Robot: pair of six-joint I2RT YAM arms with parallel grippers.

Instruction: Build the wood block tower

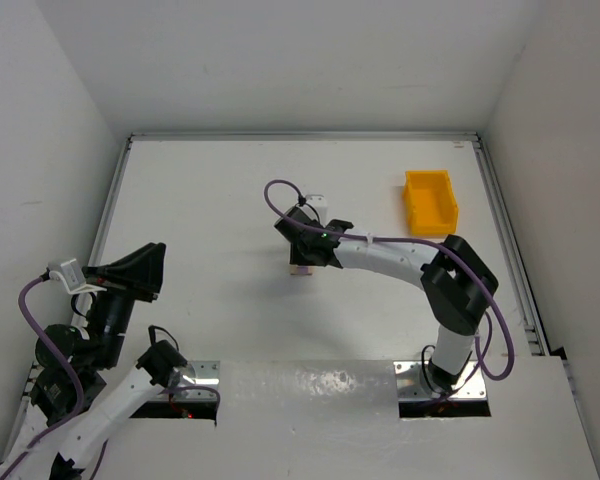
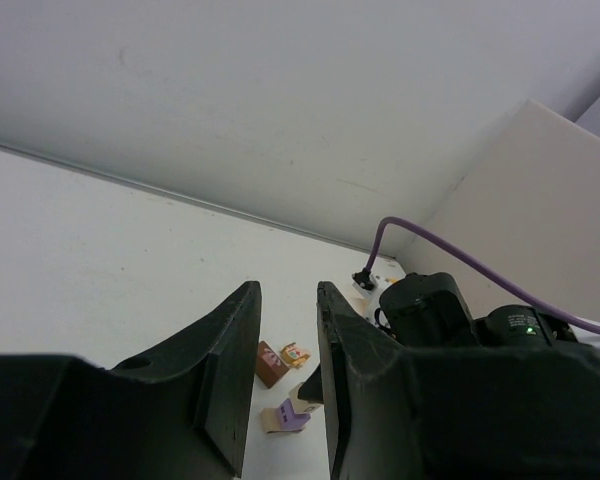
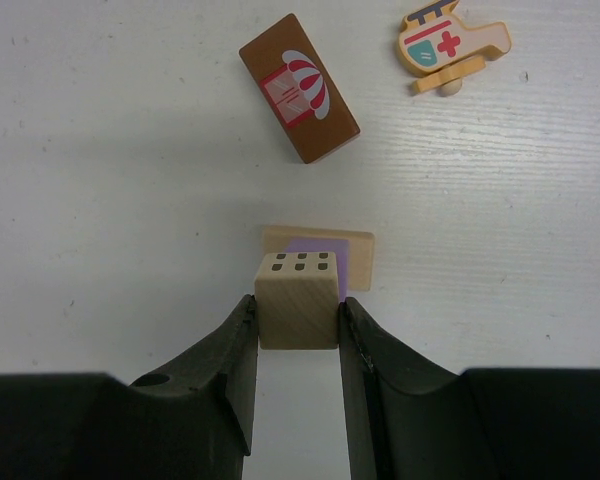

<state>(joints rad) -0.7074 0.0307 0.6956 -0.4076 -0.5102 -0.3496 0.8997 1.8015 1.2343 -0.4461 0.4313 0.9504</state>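
Note:
In the right wrist view my right gripper (image 3: 297, 312) is shut on a pale wooden cube (image 3: 297, 300) with six dark window marks. The cube overlaps the near edge of a flat tan block with a purple face (image 3: 352, 258); I cannot tell whether they touch. Farther off lie a dark brown block with a red-and-white awning (image 3: 298, 87) and a helicopter-shaped piece (image 3: 450, 45). From above, the right gripper (image 1: 302, 262) covers these blocks at mid-table. My left gripper (image 1: 145, 265) hovers at the left, pointed toward them, open and holding nothing (image 2: 288, 290). Between its fingers show the brown block (image 2: 271, 363) and the purple block (image 2: 285, 417).
A yellow plastic bin (image 1: 430, 202) stands at the back right of the table. White walls close the table on the left, back and right. The right arm's purple cable (image 1: 280, 190) loops above its wrist.

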